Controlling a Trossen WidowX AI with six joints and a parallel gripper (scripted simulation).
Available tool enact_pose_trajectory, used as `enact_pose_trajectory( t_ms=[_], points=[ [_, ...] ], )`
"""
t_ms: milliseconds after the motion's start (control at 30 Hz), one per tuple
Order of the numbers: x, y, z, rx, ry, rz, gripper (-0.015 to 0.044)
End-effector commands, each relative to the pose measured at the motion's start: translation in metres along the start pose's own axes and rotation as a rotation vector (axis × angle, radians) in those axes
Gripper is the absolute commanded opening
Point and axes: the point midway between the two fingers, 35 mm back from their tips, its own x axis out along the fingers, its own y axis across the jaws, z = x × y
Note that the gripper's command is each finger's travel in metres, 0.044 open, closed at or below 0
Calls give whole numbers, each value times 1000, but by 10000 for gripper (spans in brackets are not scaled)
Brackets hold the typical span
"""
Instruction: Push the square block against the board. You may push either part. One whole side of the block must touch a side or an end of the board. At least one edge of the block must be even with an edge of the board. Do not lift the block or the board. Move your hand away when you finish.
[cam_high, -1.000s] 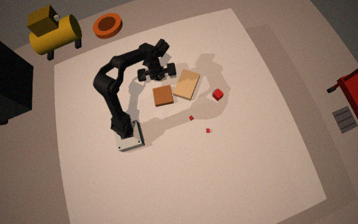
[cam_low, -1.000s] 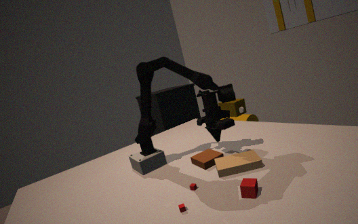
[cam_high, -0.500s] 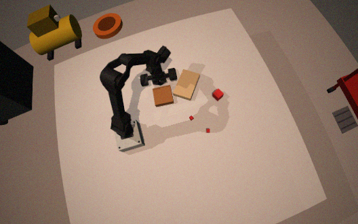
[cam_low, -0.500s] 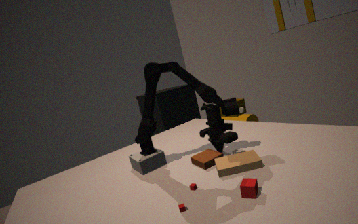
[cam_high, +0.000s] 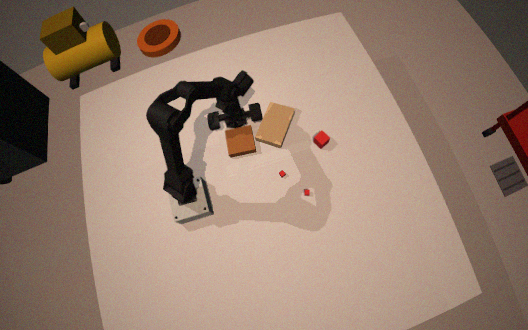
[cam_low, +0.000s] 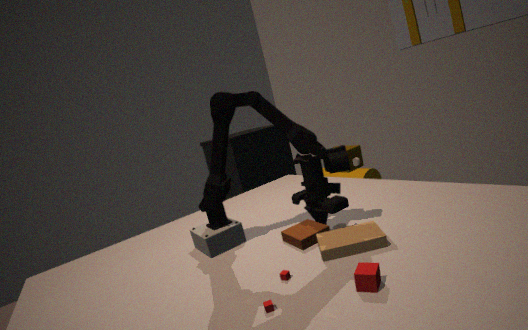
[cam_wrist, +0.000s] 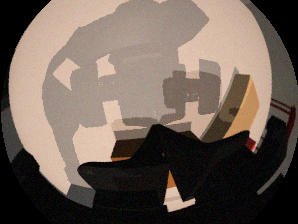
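The square block (cam_high: 240, 141) (cam_low: 304, 231) is orange-brown and lies flat; its dark far side (cam_wrist: 131, 149) shows in the wrist view. The board (cam_high: 276, 125) (cam_low: 354, 240) (cam_wrist: 244, 107) is a tan rectangle lying flat to the right of the block in the top view, turned at an angle to it. The board's near left corner is close to the block's right side, with a wedge-shaped gap beyond it; contact cannot be told. My gripper (cam_high: 238, 125) (cam_low: 321, 222) (cam_wrist: 156, 128) is shut and empty, pointing down low at the block's far side. Whether its tips touch the block is hidden.
A red cube (cam_high: 321, 139) (cam_low: 367, 277) sits right of the board. Two tiny red cubes (cam_high: 282, 174) (cam_high: 307, 192) lie on the near side of the block and board. My arm's base (cam_high: 192, 212) (cam_low: 218, 239) stands at the near left. An orange ring (cam_high: 175, 33) lies far off.
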Motion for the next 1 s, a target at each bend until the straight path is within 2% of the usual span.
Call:
enact_pose_trajectory(
  t_ms=[0, 967],
  points=[
    [-1, 0, -4, -5, -6, 0, 0],
    [-1, 0, -37, -5, -4, 0, 0]
  ],
)
